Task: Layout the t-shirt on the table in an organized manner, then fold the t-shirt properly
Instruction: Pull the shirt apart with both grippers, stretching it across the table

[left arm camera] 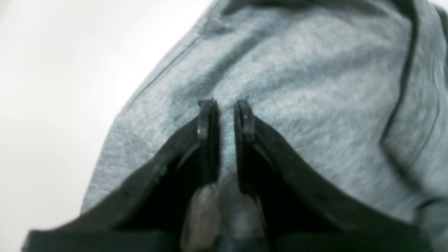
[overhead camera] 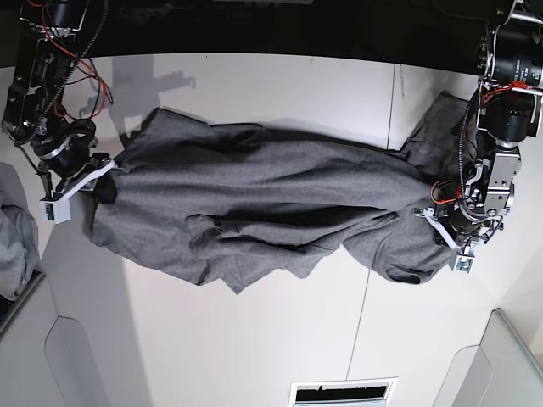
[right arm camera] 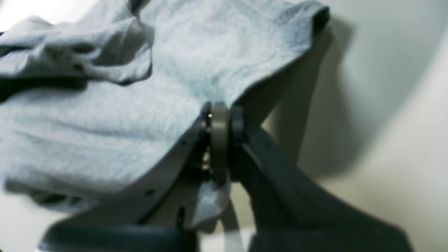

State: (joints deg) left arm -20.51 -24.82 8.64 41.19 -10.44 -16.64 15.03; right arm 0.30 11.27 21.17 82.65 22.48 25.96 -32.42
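The heather-grey t-shirt (overhead camera: 254,203) lies stretched and wrinkled across the white table (overhead camera: 254,339), held between both grippers. My right gripper (overhead camera: 106,182), on the left of the base view, is shut on the shirt's edge. In the right wrist view the gripper (right arm camera: 224,115) pinches that edge of the t-shirt (right arm camera: 105,115), and a bit of cloth sticks out behind the fingers. My left gripper (overhead camera: 433,212), on the right of the base view, holds the other end. In the left wrist view its fingertips (left arm camera: 208,115) stand nearly together with the t-shirt (left arm camera: 297,87) between them.
A paler bluish-grey cloth bundle (overhead camera: 13,246) sits at the left edge. Light grey bins stand at the lower left (overhead camera: 51,356) and the lower right (overhead camera: 501,365). A thin dark seam (overhead camera: 392,93) runs down the table. A white slotted panel (overhead camera: 344,393) sits at the bottom edge.
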